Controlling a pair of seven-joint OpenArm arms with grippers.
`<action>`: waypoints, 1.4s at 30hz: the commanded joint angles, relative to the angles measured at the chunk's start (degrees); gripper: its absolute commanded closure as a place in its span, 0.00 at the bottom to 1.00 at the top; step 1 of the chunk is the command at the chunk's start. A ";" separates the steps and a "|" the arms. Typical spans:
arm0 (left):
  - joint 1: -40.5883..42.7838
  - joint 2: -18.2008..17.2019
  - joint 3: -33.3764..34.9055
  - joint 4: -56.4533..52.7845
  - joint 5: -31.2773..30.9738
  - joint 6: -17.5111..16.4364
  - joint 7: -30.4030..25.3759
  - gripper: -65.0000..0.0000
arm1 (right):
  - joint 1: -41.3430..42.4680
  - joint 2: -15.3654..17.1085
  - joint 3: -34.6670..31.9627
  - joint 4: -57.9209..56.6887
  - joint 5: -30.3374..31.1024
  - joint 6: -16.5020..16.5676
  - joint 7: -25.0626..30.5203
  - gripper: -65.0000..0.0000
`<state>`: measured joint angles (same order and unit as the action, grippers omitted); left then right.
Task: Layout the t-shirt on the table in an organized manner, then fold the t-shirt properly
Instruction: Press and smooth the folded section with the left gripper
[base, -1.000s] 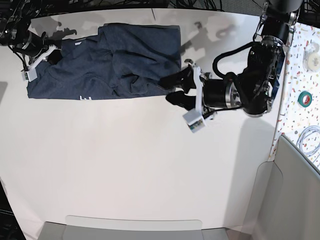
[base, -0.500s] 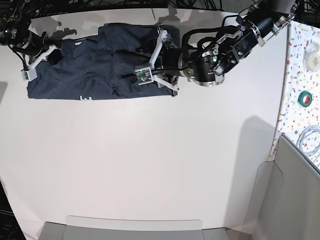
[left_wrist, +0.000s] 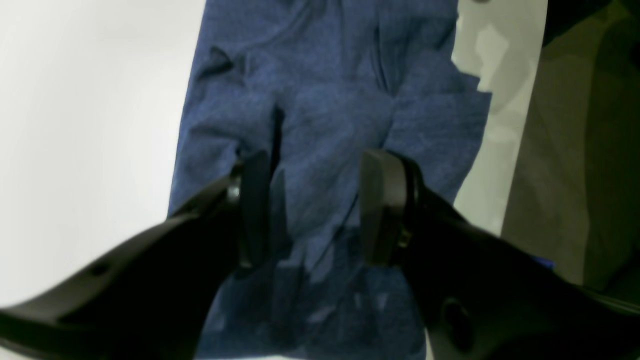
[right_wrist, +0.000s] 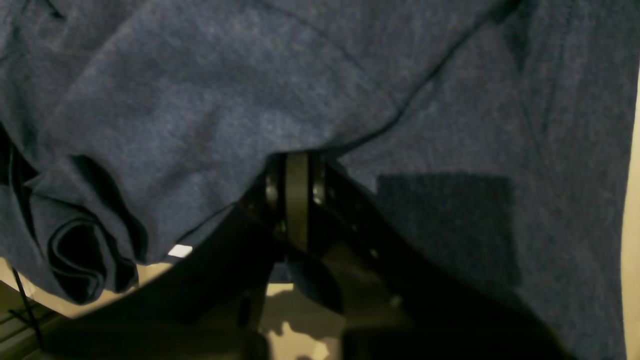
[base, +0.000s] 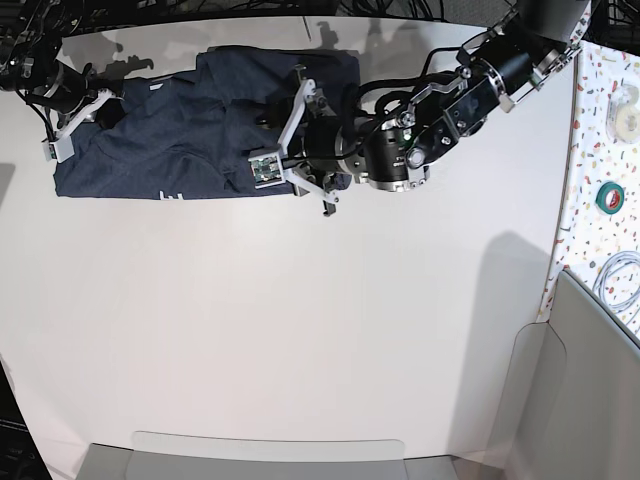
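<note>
Item: t-shirt (base: 200, 140), lying crumpled along the table (base: 300, 330) far edge. We are laying it out; folding is not yet begun.

Left pincer (left_wrist: 310, 210): jaws parted, empty, hovering over rumpled cloth directly beneath. We are judging a descent and pinch next.

Right pincer (right_wrist: 295, 200): clenched, cloth lying below its bare tips; we are reading this as holding nothing.

Obscured: lettering mostly hidden; sleeves and collar indistinguishable.
</note>
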<state>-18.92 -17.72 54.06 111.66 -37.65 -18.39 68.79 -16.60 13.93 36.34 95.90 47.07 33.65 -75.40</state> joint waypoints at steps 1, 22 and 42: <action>-1.52 0.53 -0.13 0.21 -0.73 -0.20 -1.23 0.56 | -0.23 0.44 0.01 0.41 -1.40 0.15 -1.22 0.99; -3.37 1.85 4.79 -6.73 -0.64 -0.20 -1.76 0.90 | -0.23 0.44 0.01 0.41 -1.40 0.15 -1.22 0.99; -3.10 5.01 -9.54 -7.52 -0.64 -0.02 -1.76 1.00 | -0.59 0.44 0.01 0.41 -1.40 0.15 -1.22 0.99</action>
<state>-20.93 -12.93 45.06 103.42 -37.65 -18.39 68.23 -16.69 13.91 36.34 95.90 47.03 33.65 -75.22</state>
